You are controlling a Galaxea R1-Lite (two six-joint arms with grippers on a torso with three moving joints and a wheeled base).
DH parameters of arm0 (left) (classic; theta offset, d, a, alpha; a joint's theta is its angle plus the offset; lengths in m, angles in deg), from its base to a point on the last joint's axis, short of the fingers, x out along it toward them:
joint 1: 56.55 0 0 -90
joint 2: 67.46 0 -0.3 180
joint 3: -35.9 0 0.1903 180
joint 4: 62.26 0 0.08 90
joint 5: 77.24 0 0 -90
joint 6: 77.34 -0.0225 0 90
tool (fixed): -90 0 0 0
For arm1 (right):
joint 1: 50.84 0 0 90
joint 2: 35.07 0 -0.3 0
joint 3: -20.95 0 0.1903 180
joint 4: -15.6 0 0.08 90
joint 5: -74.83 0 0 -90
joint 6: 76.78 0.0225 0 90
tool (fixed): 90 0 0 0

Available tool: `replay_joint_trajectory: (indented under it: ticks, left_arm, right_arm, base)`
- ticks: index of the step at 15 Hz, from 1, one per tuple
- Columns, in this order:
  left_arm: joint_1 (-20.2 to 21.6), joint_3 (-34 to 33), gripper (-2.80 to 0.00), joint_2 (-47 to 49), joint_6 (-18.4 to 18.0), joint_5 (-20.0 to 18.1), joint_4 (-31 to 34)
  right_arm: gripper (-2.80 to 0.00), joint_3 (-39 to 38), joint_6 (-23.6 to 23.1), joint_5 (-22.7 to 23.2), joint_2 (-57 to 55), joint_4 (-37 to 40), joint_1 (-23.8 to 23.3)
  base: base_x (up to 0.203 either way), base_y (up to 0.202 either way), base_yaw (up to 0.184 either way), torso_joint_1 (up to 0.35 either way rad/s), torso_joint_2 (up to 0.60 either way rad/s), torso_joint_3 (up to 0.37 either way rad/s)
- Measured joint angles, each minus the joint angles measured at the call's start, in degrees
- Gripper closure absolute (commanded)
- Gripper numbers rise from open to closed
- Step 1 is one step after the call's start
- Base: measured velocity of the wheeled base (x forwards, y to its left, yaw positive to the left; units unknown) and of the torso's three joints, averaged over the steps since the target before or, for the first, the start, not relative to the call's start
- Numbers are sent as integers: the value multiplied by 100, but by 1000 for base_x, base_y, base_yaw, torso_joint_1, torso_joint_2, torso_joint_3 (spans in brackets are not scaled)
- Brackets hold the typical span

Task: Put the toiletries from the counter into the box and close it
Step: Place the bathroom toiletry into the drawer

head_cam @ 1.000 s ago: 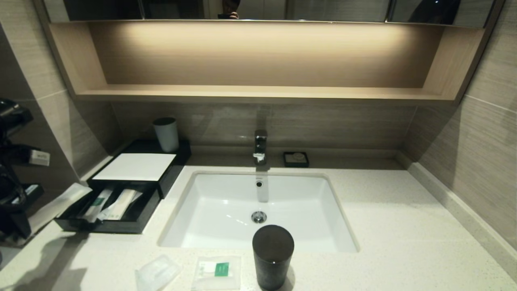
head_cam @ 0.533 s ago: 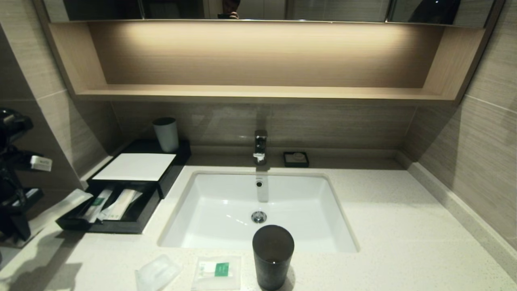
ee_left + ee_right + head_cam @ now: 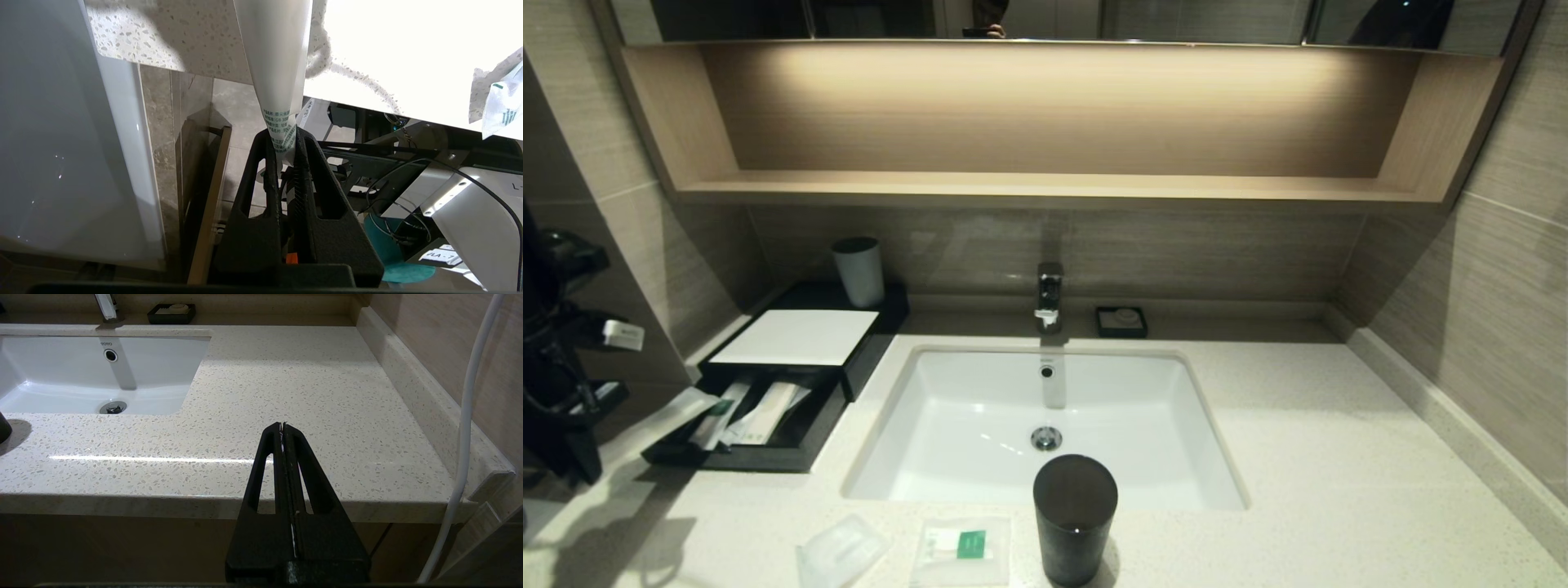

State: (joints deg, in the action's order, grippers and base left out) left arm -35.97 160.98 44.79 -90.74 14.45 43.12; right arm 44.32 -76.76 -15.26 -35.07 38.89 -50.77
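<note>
L gripper [image 3: 284, 141] sits at the counter's [image 3: 1339, 482] far left edge, fingers [image 3: 269, 163] pinching 1 end of the long toothbrush sleeve [image 3: 278, 61]; sleeve's other end reaches to the left rim of the open drawer [image 3: 792, 445]. Black box [image 3: 870, 327] w/ white top panel sits left of the sink [image 3: 1192, 408], drawer pulled out, 2 wrapped items [image 3: 756, 412] inside. Clear packet [image 3: 837, 551] & square sachet [image 3: 961, 545] w/ green label lie on the counter's front edge, just left of the dark cup [image 3: 1074, 518]. R gripper [image 3: 282, 430] hangs off the counter front, fingers pressed together, empty.
</note>
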Motion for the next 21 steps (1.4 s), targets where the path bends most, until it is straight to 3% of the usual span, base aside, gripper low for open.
replay_joint_trajectory:
  ticks: [21]
  left_arm:
    - [-223,777,0,845,1,-265,-225]
  right_arm:
    - [0,0,-2,-4,0,0,0]
  base:
    - [0,0,0,0,0,0]
